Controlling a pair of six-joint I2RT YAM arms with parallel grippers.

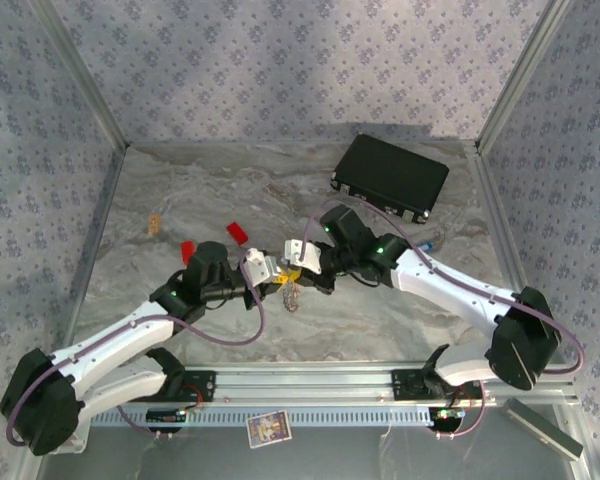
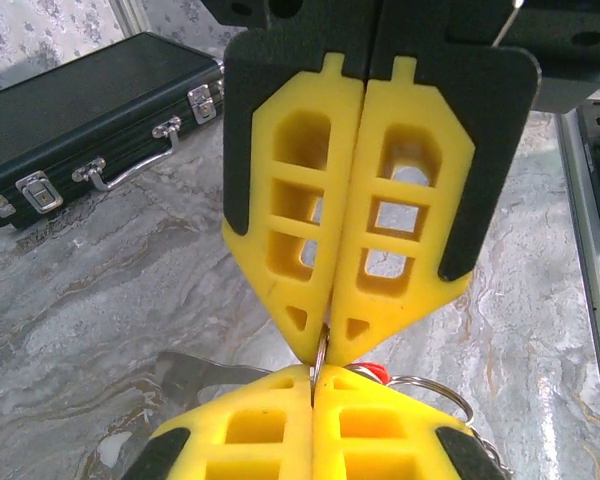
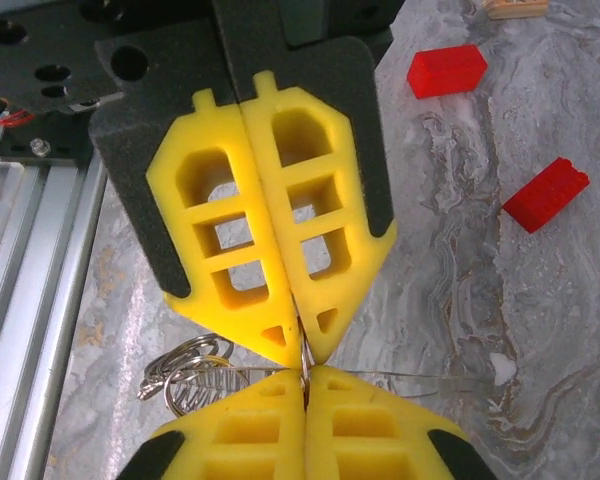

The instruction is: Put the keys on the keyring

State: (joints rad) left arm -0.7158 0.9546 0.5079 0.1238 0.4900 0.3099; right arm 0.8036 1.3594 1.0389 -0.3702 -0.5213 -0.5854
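Observation:
My two grippers meet tip to tip over the middle of the table, the left gripper (image 1: 276, 272) facing the right gripper (image 1: 294, 268). Both are shut on the same thin metal loop of the keyring (image 2: 321, 352), which stands edge-on between the yellow fingertips. In the left wrist view my left gripper (image 2: 315, 376) is at the bottom and the right gripper (image 2: 327, 338) is above. A red-orange key head (image 2: 378, 372) peeks out beside another ring (image 2: 435, 388). In the right wrist view the right gripper (image 3: 305, 378) pinches the loop (image 3: 303, 352). Linked rings and a small coil (image 3: 185, 378) hang to the left.
A black case (image 1: 390, 177) with metal latches lies at the back right. Two red bricks (image 1: 238, 232) (image 1: 188, 250) sit left of the grippers. A small wooden piece (image 1: 153, 223) lies farther left. The aluminium rail (image 1: 310, 385) runs along the near edge.

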